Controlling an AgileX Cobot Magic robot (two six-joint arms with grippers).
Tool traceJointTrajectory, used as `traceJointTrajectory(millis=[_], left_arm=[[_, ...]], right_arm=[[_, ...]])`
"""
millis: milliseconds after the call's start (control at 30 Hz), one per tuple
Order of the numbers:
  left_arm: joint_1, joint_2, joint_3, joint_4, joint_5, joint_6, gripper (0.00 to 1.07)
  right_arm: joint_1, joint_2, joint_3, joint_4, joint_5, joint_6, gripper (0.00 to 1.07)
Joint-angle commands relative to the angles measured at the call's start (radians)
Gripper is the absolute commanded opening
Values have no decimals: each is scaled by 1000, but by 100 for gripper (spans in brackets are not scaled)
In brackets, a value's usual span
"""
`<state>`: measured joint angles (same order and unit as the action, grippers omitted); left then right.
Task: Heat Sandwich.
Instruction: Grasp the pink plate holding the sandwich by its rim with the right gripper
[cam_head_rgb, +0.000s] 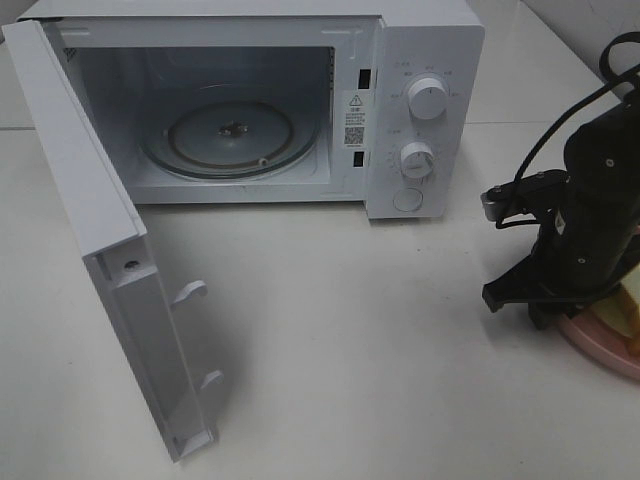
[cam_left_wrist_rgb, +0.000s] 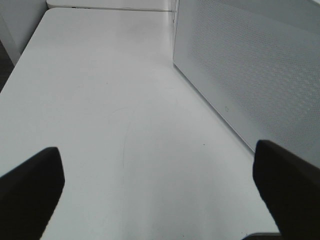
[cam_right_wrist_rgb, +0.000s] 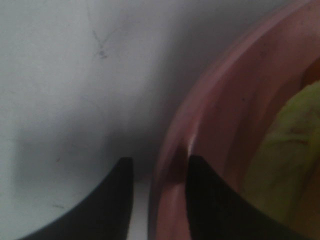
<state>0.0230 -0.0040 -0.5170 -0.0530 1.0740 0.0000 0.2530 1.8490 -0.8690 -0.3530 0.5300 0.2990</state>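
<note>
Microwave door swung wide, turntable bare: cavity ready for load. Sandwich sits on pink plate at table's right edge, well apart from microwave. Right gripper straddles plate rim, one finger inside, one outside, likely to lift by plate, not bread; firm pinch cannot tell. Left gripper spread wide, empty, above table beside microwave.
</note>
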Motion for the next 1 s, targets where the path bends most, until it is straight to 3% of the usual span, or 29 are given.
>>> traceJointTrajectory(millis=[33,67,1000], left_arm=[[2,-20,1,-1,-8,0,98],[2,-20,1,-1,-8,0,98],[2,-20,1,-1,-8,0,98]], right_arm=[[-7,6,-2,-39,14,52,7],[-7,6,-2,-39,14,49,0],[-6,6,-2,-36,18,48,0]])
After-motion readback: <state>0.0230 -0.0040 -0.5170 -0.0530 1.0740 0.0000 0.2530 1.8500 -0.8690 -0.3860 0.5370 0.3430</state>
